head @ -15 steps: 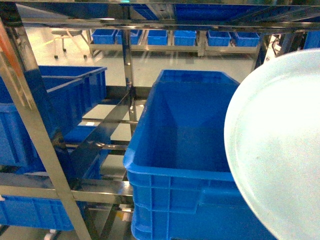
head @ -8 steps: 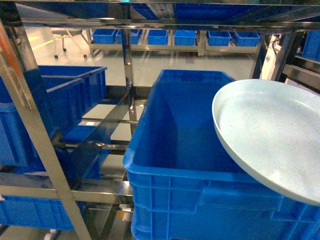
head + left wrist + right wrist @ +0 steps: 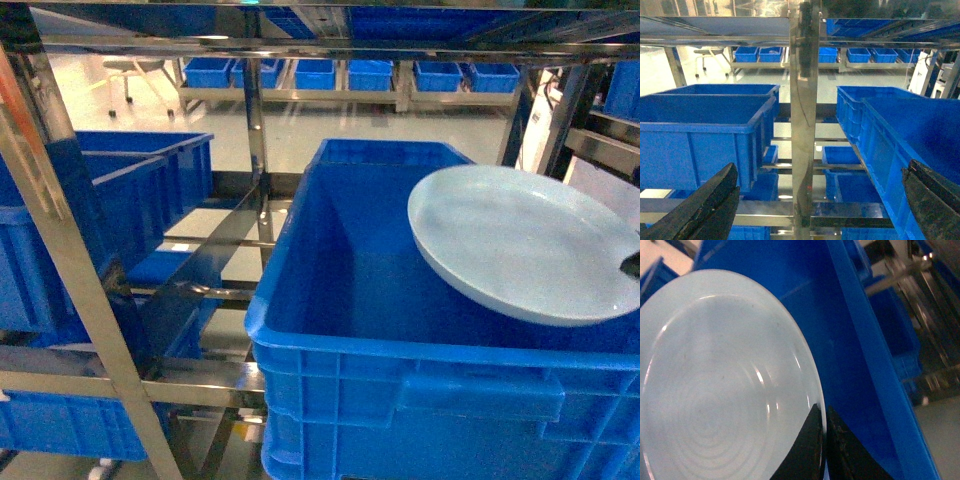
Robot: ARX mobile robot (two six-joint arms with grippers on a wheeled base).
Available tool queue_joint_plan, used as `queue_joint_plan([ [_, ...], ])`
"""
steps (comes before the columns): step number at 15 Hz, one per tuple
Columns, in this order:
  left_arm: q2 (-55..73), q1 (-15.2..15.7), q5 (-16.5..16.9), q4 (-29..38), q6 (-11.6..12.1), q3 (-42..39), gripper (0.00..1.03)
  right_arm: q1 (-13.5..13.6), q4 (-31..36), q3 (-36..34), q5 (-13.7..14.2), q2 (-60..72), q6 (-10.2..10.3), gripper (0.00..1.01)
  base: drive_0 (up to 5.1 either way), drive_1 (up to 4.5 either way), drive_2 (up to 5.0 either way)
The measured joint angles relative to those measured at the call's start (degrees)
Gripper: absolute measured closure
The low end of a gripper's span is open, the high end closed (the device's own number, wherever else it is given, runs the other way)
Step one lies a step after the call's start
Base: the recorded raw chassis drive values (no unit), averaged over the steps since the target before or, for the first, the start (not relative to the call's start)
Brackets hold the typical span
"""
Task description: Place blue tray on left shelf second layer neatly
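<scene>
The pale blue tray [image 3: 520, 245] hangs nearly level over the right half of a deep blue crate [image 3: 400, 385]. My right gripper [image 3: 822, 412] is shut on the tray's rim, and the tray [image 3: 725, 380] fills the left of the right wrist view. Only a dark tip of that gripper [image 3: 632, 265] shows at the head view's right edge. The steel rack's tier bars [image 3: 205, 380] and slanted post [image 3: 70, 260] lie to the left. My left gripper [image 3: 822, 167] is open and empty, facing an upright post [image 3: 805, 125] of the rack.
More blue crates [image 3: 120, 200] sit on the left tier, and one [image 3: 705, 135] shows at the left of the left wrist view. Another crate [image 3: 900, 145] stands to the right of the post. An upper shelf bar [image 3: 320, 45] runs overhead. Small crates [image 3: 370, 75] line a far rack.
The tray has swung from steeply tilted and close to the camera to almost flat, moving left and away over the crate. The crates and rack stay put.
</scene>
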Motion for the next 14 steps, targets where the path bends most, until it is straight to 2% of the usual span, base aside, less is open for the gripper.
queue_joint_plan([
  [1, 0.0, 0.0, 0.0, 0.0, 0.0, 0.0, 0.05, 0.3, 2.1, 1.2, 1.2, 0.4, 1.0, 0.91, 0.0, 0.00, 0.0],
  [2, 0.0, 0.0, 0.0, 0.0, 0.0, 0.0, 0.05, 0.3, 3.9, 1.5, 0.4, 0.2, 1.8, 0.77, 0.0, 0.00, 0.0],
  [3, 0.0, 0.0, 0.0, 0.0, 0.0, 0.0, 0.05, 0.9, 0.8, -3.5, -5.0, -6.4, 2.0, 0.51, 0.0, 0.00, 0.0],
  [4, 0.0, 0.0, 0.0, 0.0, 0.0, 0.0, 0.05, 3.4, -6.0, -11.3, -9.8, -18.9, 2.0, 0.31, 0.0, 0.00, 0.0],
  [5, 0.0, 0.0, 0.0, 0.0, 0.0, 0.0, 0.05, 4.1, -13.5, -16.7, -13.0, -29.3, 1.9, 0.18, 0.0, 0.00, 0.0],
  [6, 0.0, 0.0, -0.1, 0.0, 0.0, 0.0, 0.05, 3.2, -21.5, -20.8, -13.2, -38.9, 1.2, 0.07, 0.0, 0.00, 0.0],
  [7, 0.0, 0.0, -0.1, 0.0, 0.0, 0.0, 0.05, 1.4, -27.2, -23.4, -11.9, -46.1, -0.9, 0.01, 0.0, 0.00, 0.0],
  [8, 0.0, 0.0, 0.0, 0.0, 0.0, 0.0, 0.05, -2.0, -32.0, -26.6, -8.1, -54.5, -5.8, 0.04, 0.0, 0.00, 0.0],
  [9, 0.0, 0.0, 0.0, 0.0, 0.0, 0.0, 0.05, -5.5, -28.6, -31.2, -3.4, -61.9, -12.2, 0.03, 0.0, 0.00, 0.0],
  [10, 0.0, 0.0, 0.0, 0.0, 0.0, 0.0, 0.05, -6.1, -27.0, -33.7, 1.2, -66.4, -19.1, 0.03, 0.0, 0.00, 0.0],
  [11, 0.0, 0.0, 0.0, 0.0, 0.0, 0.0, 0.05, -5.3, -22.2, -36.0, 2.9, -69.3, -24.4, 0.05, 0.0, 0.00, 0.0],
  [12, 0.0, 0.0, 0.0, 0.1, 0.0, 0.0, 0.05, -2.7, -8.7, -41.3, 6.6, -73.4, -27.9, 0.14, 0.0, 0.00, 0.0],
  [14, 0.0, 0.0, -0.2, -0.2, 0.0, 0.0, 0.05, -1.6, 1.8, -46.6, 7.1, -79.2, -31.8, 0.30, 0.0, 0.00, 0.0],
])
